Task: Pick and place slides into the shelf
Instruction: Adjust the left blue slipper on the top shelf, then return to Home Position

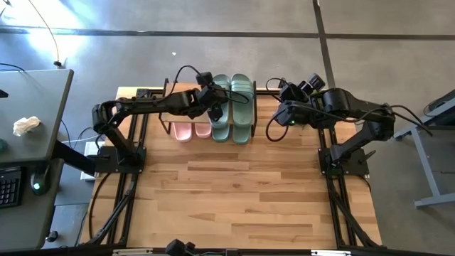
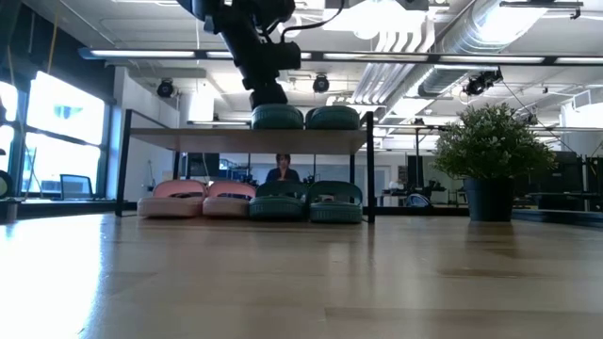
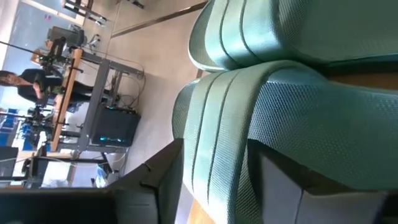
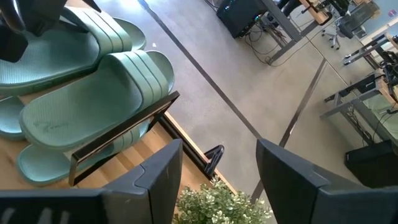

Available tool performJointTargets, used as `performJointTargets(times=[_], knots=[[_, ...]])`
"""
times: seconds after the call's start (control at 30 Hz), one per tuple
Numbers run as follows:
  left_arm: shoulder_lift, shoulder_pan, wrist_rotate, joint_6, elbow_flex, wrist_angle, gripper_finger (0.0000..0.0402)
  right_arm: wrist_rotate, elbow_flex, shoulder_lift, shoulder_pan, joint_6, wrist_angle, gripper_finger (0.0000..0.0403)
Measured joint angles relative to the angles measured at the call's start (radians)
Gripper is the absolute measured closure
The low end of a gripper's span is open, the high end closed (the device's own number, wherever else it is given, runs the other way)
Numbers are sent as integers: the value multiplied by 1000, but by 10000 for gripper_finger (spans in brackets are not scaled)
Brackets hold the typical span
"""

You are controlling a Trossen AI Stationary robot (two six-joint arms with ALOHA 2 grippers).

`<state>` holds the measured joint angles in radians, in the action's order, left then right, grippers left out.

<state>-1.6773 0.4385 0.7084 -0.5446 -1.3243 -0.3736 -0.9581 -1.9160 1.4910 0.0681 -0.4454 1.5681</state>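
With left end effector [image 1: 215, 99] spread, green slide [image 1: 220, 91] between fingers.

A grey concrete floor [image 1: 213, 21] with dark seam lines surrounds the light wooden desk [image 1: 234, 199]. To one side stands a grey side table [image 1: 32, 114] carrying a crumpled white cloth [image 1: 27, 126], with a keyboard [image 1: 8, 186] and a mouse [image 1: 37, 186] on a lower surface beside it. Seen level across the desk, the room is an open workspace with an exposed ceiling, silver ducts [image 2: 471, 33] and strip lights [image 2: 188, 54]. Bright windows [image 2: 57, 122] fill one wall. A potted green plant [image 2: 490, 151] stands at the desk's far edge, and a person [image 2: 281, 169] sits among distant workstations.
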Motion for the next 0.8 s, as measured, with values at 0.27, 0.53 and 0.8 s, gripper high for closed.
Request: performJointTargets(times=[0.27,0.53,0.8], knots=[[7,0,-68,4,-27,-88,205,0,0,0,0,0,0,206],[7,0,-79,73,-114,-229,202,1,0,0,0,0,0,206],[8,0,-253,126,-217,-345,204,36,0,0,0,-2,1,206]])
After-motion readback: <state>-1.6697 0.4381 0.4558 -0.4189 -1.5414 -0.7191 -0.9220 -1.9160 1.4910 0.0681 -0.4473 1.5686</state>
